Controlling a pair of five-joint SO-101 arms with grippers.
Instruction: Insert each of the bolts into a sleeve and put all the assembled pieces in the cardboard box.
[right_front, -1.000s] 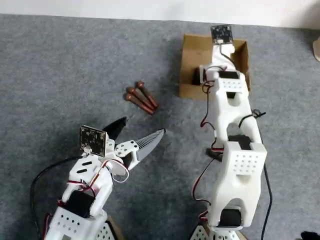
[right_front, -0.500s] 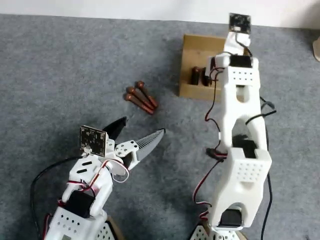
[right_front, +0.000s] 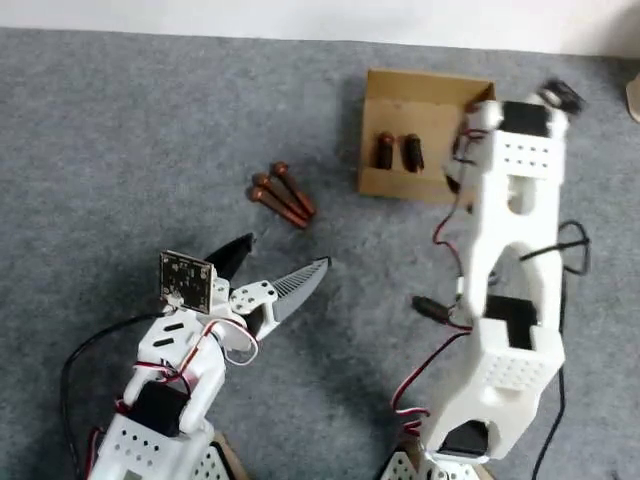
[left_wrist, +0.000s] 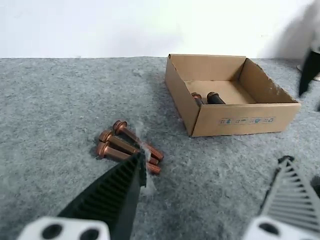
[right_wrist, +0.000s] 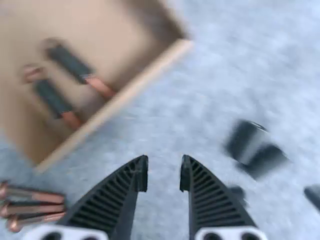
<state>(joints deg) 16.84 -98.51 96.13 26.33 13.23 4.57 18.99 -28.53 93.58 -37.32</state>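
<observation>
3 bare bolts (right_front: 283, 195) lie on the bench (right_front: 120, 130). There is 1 box (right_front: 425, 88), and in it 2 sleeved bolts (right_front: 385, 151). The right wrist view shows dark blurred shapes (right_wrist: 250, 144) on the bench, at least 2; the exact count cannot be told. 2 arms (right_front: 505, 260) stand there, with 2 tools: left tool (right_front: 287, 252), right tool (right_wrist: 164, 160).

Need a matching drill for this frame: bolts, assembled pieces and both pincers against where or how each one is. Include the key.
Things:
1. copper bolts
2. assembled pieces
3. left pincer
4. right pincer

States:
A. wide open, empty
B. inside the cardboard box
C. lying without sleeves on the grey carpet
D. narrowly open, empty

Pairs: 1-C, 2-B, 3-A, 4-D
</observation>
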